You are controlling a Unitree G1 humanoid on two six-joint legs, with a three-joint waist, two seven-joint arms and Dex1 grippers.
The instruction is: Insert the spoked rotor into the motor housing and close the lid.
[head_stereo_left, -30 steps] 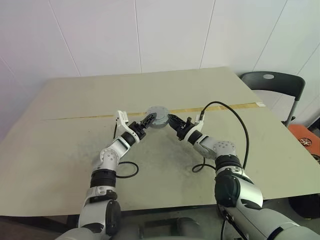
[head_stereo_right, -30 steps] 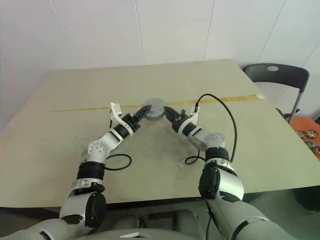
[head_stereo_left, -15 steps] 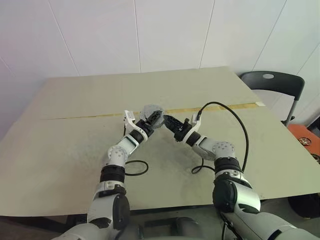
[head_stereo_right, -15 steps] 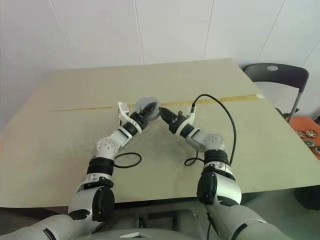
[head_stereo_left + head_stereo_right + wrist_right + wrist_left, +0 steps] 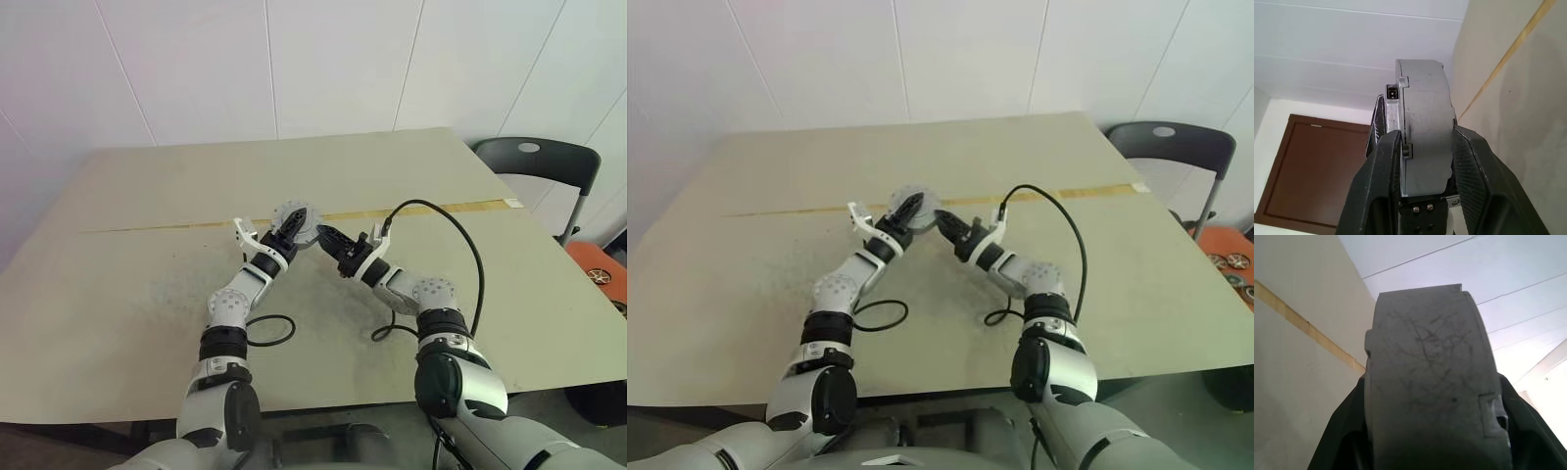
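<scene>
A thick grey round lid [image 5: 306, 223] with a ribbed edge is held a little above the tan table [image 5: 147, 294], its face tilted toward the head camera. My left gripper [image 5: 290, 224] is shut on it from the left, black fingers [image 5: 1339, 440] flanking its scratched rim [image 5: 1430, 382]. My right gripper [image 5: 324, 235] is shut on it from the right, with its fingers [image 5: 1382, 181] clamping the rim [image 5: 1426, 127]. A thinner layer with a small dark socket [image 5: 1392, 91] lies against one face; I cannot tell if that is the motor housing. The spoked rotor is hidden.
A strip of tan tape [image 5: 441, 208] crosses the table behind the hands. Black cables [image 5: 272, 331] [image 5: 468, 245] loop on the table by the left forearm and arch over the right arm. A black chair [image 5: 537, 157] stands off the right corner, with an orange object [image 5: 600, 269] beside it.
The left gripper rolled and closed onto the lid, where before it stood open beside it. The lid shifted left and turned a little, and its face still shows. The right gripper kept its grip.
</scene>
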